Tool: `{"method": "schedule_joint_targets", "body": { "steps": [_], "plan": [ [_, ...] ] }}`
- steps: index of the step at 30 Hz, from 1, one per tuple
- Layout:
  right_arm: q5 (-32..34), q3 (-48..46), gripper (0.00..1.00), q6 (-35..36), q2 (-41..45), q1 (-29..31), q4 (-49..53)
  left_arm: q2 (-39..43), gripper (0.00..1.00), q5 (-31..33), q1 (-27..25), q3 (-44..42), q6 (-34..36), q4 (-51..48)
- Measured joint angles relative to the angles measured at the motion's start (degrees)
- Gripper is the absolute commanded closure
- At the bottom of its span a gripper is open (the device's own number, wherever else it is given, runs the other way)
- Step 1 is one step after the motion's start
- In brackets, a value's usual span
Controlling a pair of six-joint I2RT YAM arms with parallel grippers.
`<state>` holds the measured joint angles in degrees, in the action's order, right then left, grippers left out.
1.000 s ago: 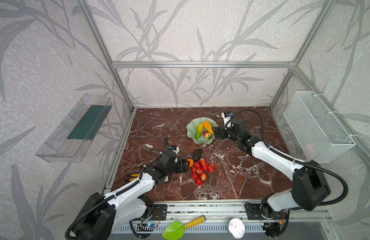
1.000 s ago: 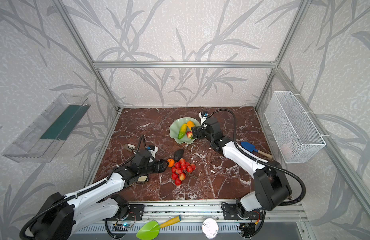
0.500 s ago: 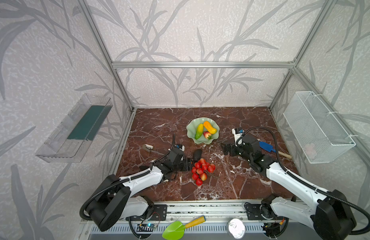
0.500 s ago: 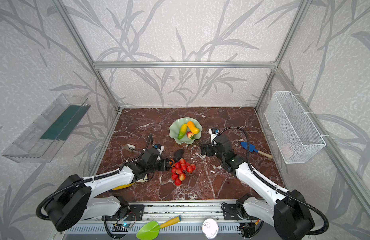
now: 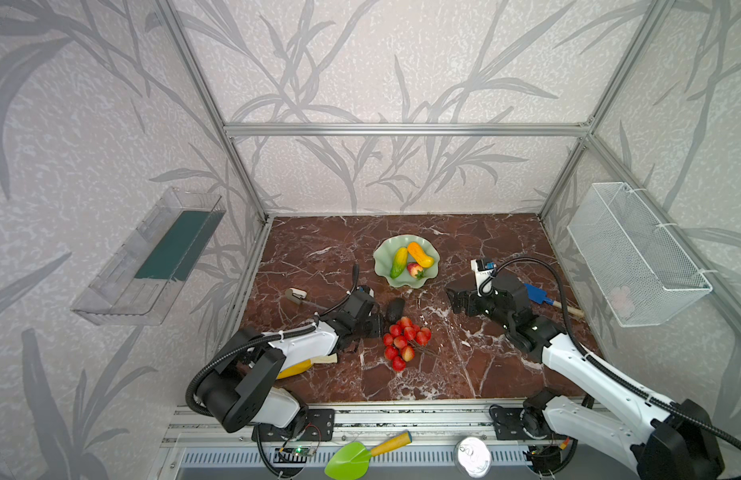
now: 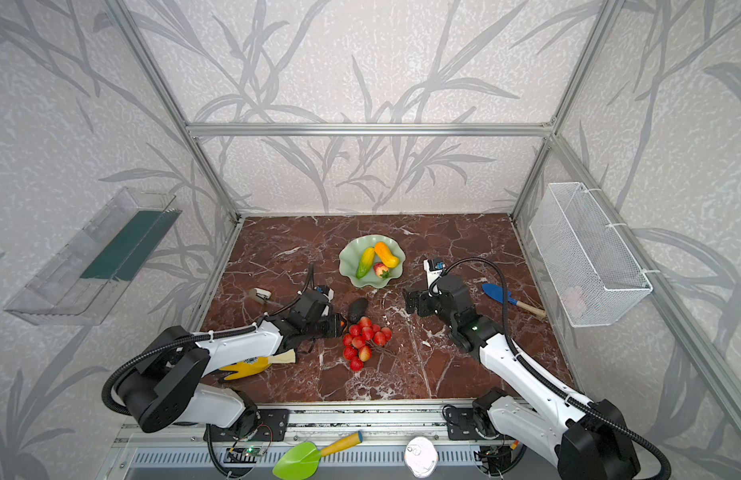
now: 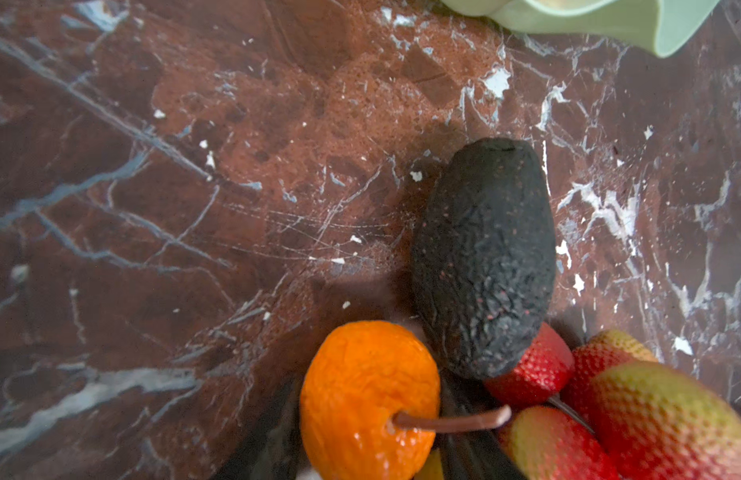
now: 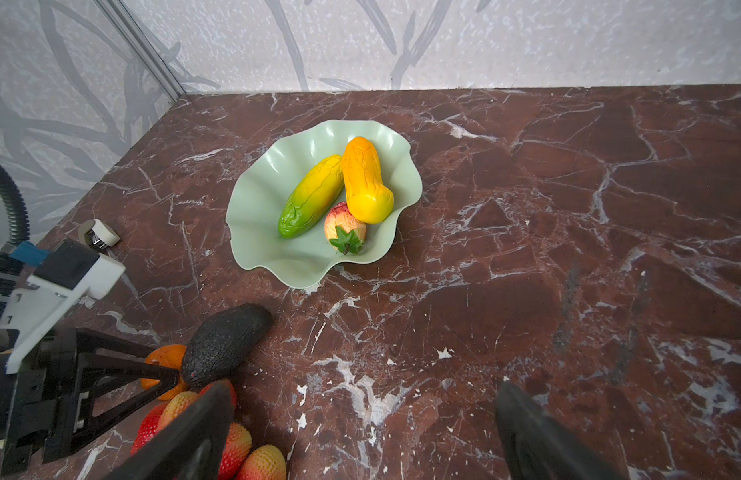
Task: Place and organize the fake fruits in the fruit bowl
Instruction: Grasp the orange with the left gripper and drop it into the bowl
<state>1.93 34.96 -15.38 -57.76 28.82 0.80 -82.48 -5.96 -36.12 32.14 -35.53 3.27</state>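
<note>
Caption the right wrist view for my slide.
Bowl holds strawberry, green fruit and yellow fruit; avocado and berries lie outside; left claw closed on the orange, right claw open.

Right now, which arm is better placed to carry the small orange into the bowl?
Left. The left gripper grips the small orange beside the avocado; the right gripper hangs open and empty, farther off.

Fruit bowl (image 5: 405, 282), mint, wavy rim, is sitting upright on the worktop (image 5: 318, 249), centred and nearer the back edge. It's holding the yellow-green oblong (image 5: 399, 262), orange-yellow oblong (image 5: 420, 254) and strawberry (image 5: 415, 270), all bunched together. Dark avocado (image 5: 395, 309) is lying just in front of the bowl, against the berry bunch (image 5: 404, 340) mid-worktop. Small orange (image 7: 368, 399) is sitting clamped in the left pincer (image 6: 339, 324), just beside the avocado.
</note>
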Motion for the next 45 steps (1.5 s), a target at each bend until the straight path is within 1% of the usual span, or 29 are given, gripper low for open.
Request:
{"method": "schedule_joint_targets", "body": {
  "steps": [5,9,12,15,18,22,28,33,37,39,41,45],
  "plan": [
    [0.6,-0.4,0.01,0.0,0.1,0.0,0.5,1.3,0.57,0.8,0.0,0.1,0.2,-1.4],
    [0.6,-0.7,0.01,0.0,0.1,0.0,0.8,5.9,0.57,2.8,0.0,0.6,2.6,-4.5],
    [0.6,-0.7,0.01,0.0,0.1,0.0,0.8,8.7,0.57,5.1,0.4,3.7,6.2,-7.0],
    [0.6,-0.7,0.01,0.0,0.1,0.0,0.9,8.2,0.57,6.0,1.4,9.9,10.5,-8.6],
    [0.6,-0.7,0.01,0.0,0.3,0.0,1.3,4.2,0.57,5.9,2.3,17.7,14.4,-9.1],
    [0.6,-1.3,0.01,0.0,2.6,0.0,2.6,-4.7,0.57,4.4,3.3,27.5,17.8,-9.2],
    [1.5,-2.6,0.01,0.0,7.4,0.0,5.4,-19.9,0.58,-0.8,4.2,39.2,19.1,-10.6],
    [2.4,-3.2,0.01,0.2,9.6,0.0,7.5,-28.2,0.57,-4.4,4.3,44.8,18.9,-12.3],
    [3.3,-3.7,0.00,0.5,10.6,0.0,8.4,-30.0,0.42,-6.5,4.3,45.4,18.3,-13.0],
    [3.6,-3.8,0.00,0.6,10.6,0.0,8.5,-30.0,0.36,-7.1,4.3,45.4,17.9,-13.3],
    [3.6,-3.8,0.01,0.6,10.5,0.0,8.5,-29.8,0.34,-7.4,4.3,45.4,17.7,-13.4],
    [2.6,-3.8,0.07,0.8,9.1,0.0,8.4,-27.0,0.31,-7.0,4.4,43.8,17.8,-13.3]
  ]
}}
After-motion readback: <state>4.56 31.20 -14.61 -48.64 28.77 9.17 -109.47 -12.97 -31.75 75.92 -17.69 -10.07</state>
